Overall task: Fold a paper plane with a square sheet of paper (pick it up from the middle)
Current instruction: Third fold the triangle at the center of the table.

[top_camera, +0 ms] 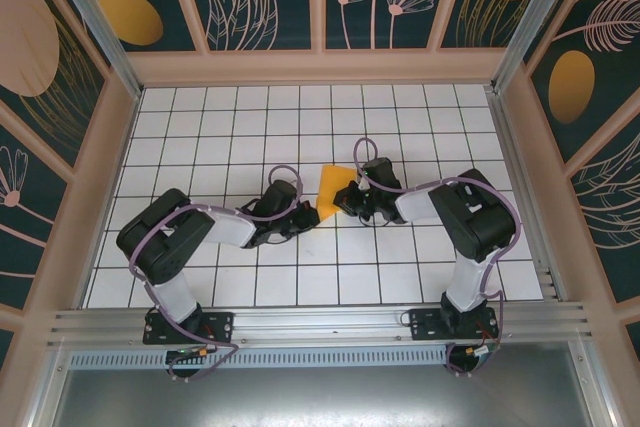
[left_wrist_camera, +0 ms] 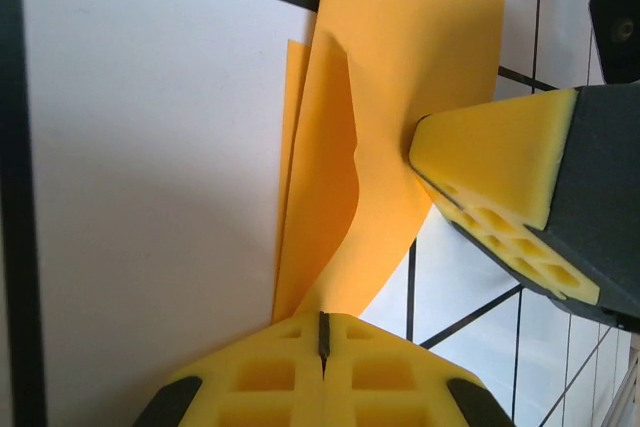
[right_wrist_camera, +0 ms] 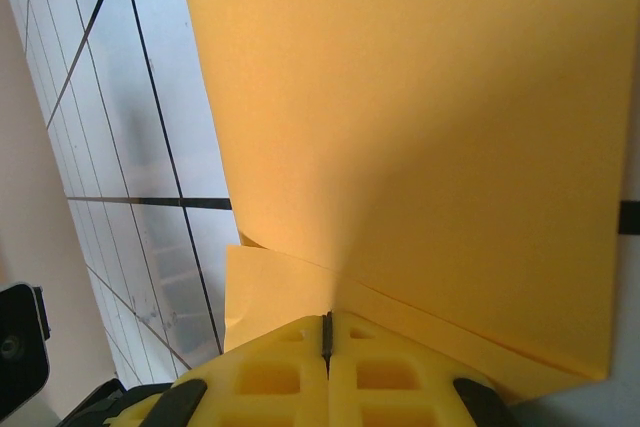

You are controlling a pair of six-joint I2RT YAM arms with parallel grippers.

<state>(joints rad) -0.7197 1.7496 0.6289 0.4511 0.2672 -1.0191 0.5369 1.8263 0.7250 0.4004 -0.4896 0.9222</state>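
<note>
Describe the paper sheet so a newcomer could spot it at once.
Start at the white gridded table, near its middle. Pinched between the left gripper and right gripper sits the creased orange-yellow paper, thin and angular, unlike the rounded orange ovals on the dark walls.

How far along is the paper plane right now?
Done: the paper has at least one fold, its layers overlapping in the left wrist view. In hand: the left gripper and right gripper are both shut on it, on opposite sides. Left: it is a broad angular shape, not a slim dart, so further folds look needed.
</note>
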